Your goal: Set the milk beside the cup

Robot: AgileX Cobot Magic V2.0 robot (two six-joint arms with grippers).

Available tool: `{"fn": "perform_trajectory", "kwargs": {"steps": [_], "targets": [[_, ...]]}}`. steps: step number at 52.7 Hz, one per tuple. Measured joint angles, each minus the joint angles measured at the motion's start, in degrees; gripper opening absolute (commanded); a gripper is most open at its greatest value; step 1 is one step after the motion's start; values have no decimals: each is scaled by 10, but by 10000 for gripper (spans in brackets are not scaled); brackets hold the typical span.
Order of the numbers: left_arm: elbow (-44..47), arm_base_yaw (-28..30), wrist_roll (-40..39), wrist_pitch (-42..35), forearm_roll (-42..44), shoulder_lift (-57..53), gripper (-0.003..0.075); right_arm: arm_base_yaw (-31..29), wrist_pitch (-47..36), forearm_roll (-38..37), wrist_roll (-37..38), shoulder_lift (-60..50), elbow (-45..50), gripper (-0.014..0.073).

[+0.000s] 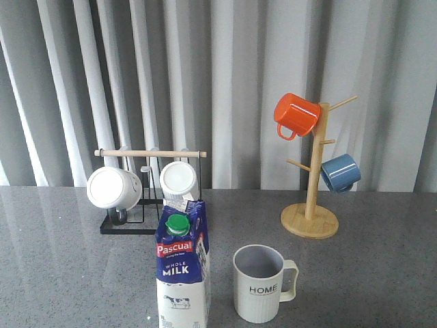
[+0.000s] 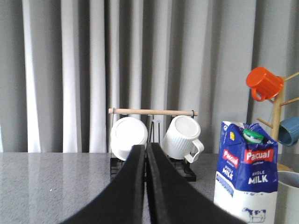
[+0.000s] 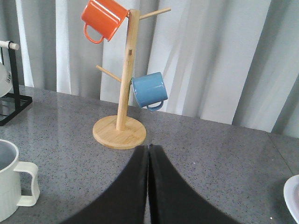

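The milk carton (image 1: 181, 270), blue and white with a green cap and a red "Pascual" label, stands upright on the grey table near the front edge. The white "HOME" cup (image 1: 261, 283) stands just to its right, a small gap between them. The milk also shows in the left wrist view (image 2: 245, 177), with the cup's rim (image 2: 288, 193) beside it. The cup shows in the right wrist view (image 3: 11, 179). My left gripper (image 2: 145, 148) is shut and empty, off to the left of the milk. My right gripper (image 3: 148, 148) is shut and empty, right of the cup. Neither gripper shows in the front view.
A black rack with a wooden bar (image 1: 150, 154) holds two plain white mugs (image 1: 113, 187) behind the milk. A wooden mug tree (image 1: 311, 220) at the back right carries an orange mug (image 1: 296, 115) and a blue mug (image 1: 340, 172). A white plate edge (image 3: 293, 198) lies far right.
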Motion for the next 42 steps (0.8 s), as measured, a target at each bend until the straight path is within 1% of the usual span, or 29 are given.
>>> {"fn": "perform_trajectory", "kwargs": {"steps": [13,19,28,42], "targets": [[73,70,-58,78,40,-112,-8,0,0,0,0,0,0,-3],[101,93,-68,90,55,-141,-8,0,0,0,0,0,0,-3],[105,113,-73,129,76,-147,-8,0,0,0,0,0,0,-3],[105,113,-74,167,80,-147,-8,0,0,0,0,0,0,-3]]}}
